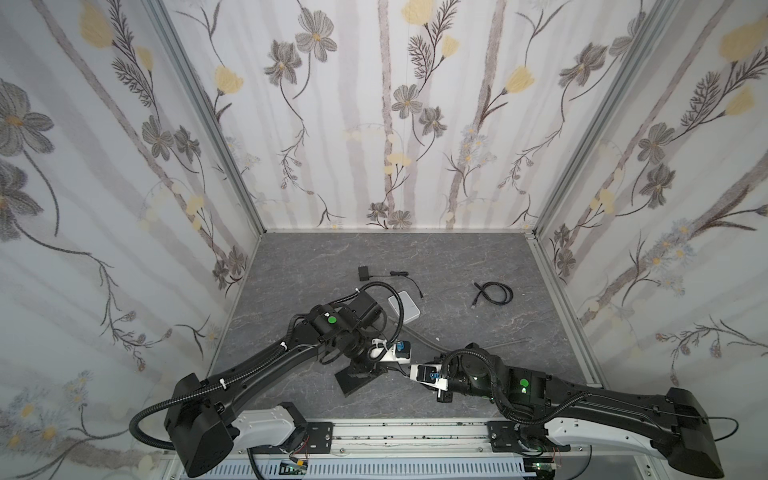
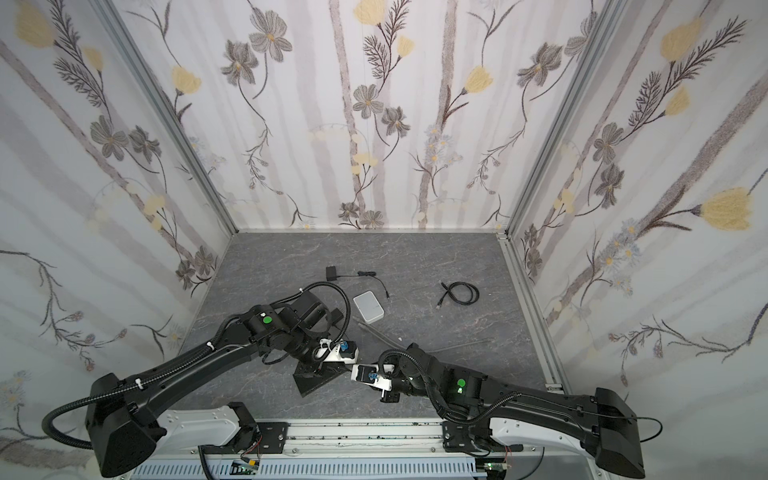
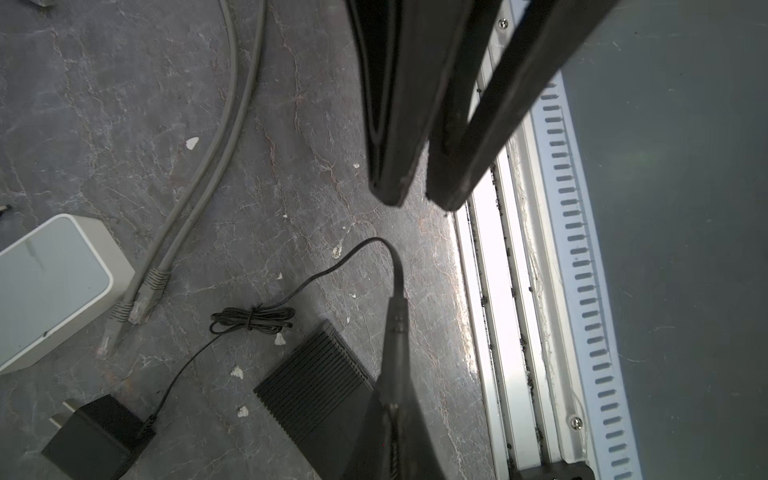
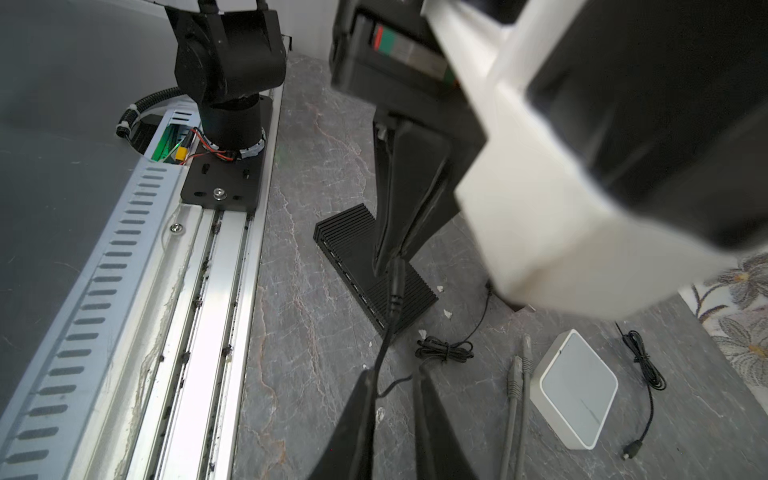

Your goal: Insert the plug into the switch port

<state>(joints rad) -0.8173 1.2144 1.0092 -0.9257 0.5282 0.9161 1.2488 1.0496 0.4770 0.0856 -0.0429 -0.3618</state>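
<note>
The plug (image 3: 395,322) is a thin black barrel on a black cable (image 3: 332,266). My left gripper (image 3: 392,405) is shut on it, so its tip is hidden between the fingers. It hangs just above the switch (image 3: 309,386), a black ribbed box lying flat near the table's front edge, also seen in both top views (image 1: 351,380) (image 2: 311,380). A row of small ports runs along the switch's long side (image 4: 353,286). My right gripper (image 4: 395,370) stands open a little beyond the plug (image 4: 395,286). The cable (image 4: 384,340) passes between its fingers (image 4: 361,415), close to one of them.
The cable's black power adapter (image 3: 95,440) lies further back. A white box (image 4: 577,390) and two grey network cables (image 4: 513,399) lie beside the switch. A black coiled cable (image 1: 494,293) lies at the right. The metal rail (image 3: 498,291) borders the table's front.
</note>
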